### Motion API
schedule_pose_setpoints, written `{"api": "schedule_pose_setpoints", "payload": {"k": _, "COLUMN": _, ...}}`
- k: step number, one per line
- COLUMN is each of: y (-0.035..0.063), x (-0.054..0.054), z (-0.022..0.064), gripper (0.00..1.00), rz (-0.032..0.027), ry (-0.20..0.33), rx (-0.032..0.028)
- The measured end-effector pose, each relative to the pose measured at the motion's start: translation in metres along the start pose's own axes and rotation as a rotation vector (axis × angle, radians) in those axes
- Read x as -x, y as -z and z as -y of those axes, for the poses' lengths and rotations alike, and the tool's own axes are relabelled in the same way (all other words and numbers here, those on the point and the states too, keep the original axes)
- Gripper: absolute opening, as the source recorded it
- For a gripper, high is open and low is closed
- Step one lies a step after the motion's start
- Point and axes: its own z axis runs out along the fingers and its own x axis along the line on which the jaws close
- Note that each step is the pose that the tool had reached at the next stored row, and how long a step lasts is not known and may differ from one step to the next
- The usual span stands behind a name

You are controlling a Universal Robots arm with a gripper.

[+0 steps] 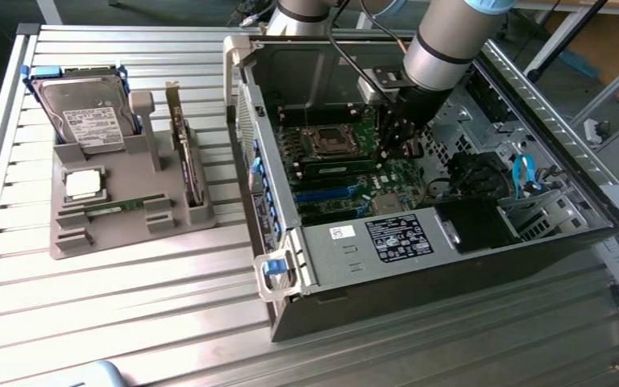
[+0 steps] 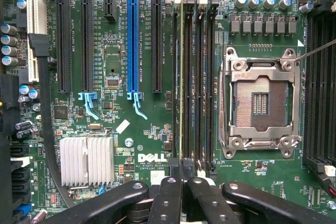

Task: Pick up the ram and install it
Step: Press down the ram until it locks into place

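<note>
The arm [image 1: 444, 44] is reaching down into the open case [image 1: 417, 234], which is lying on the slatted tabletop [image 1: 126, 314] at the centre and right of the exterior view. Its pincer [image 1: 396, 133] is hanging just over the board [image 1: 347, 181], near the memory slots beside the socket [image 1: 326, 143].

In the wrist view the pincer [image 2: 182, 174] is sitting at the lower middle of the frame, its fingers [image 2: 168, 203] pressed together on the near end of the ram [image 2: 181, 77]. The ram is showing edge-on as a thin pale-green strip, running up the frame inside the outermost of the black slots [image 2: 202, 77], the one farthest from the socket [image 2: 260, 103] (whether it is fully seated cannot be told). The socket is lying open at centre right, its metal frame around bare contacts. A blue slot [image 2: 132, 40] is standing among black ones toward the upper left, and a silver heatsink [image 2: 87, 161] is sitting at lower left.

In the exterior view's left half, a grey tray [image 1: 126, 218] is resting on the tabletop, well apart from the case. It is carrying a drive [image 1: 89, 117] at its upper end, a chip [image 1: 84, 184] in the middle, a card [image 1: 188, 157] standing on edge along its right side, and another green stick [image 1: 116, 206] standing on edge in its holders near its lower end.
</note>
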Motion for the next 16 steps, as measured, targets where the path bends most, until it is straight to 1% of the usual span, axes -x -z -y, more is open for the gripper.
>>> {"api": "schedule_pose_setpoints", "payload": {"k": 8, "y": 0.0002, "x": 0.000, "z": 0.0000, "gripper": 0.10, "rz": 0.0001, "ry": 0.000, "rx": 0.0000}}
{"api": "schedule_pose_setpoints", "payload": {"k": 16, "y": 0.0113, "x": 0.000, "z": -0.0001, "gripper": 0.10, "rz": -0.0002, "ry": 0.000, "rx": 0.0000}}
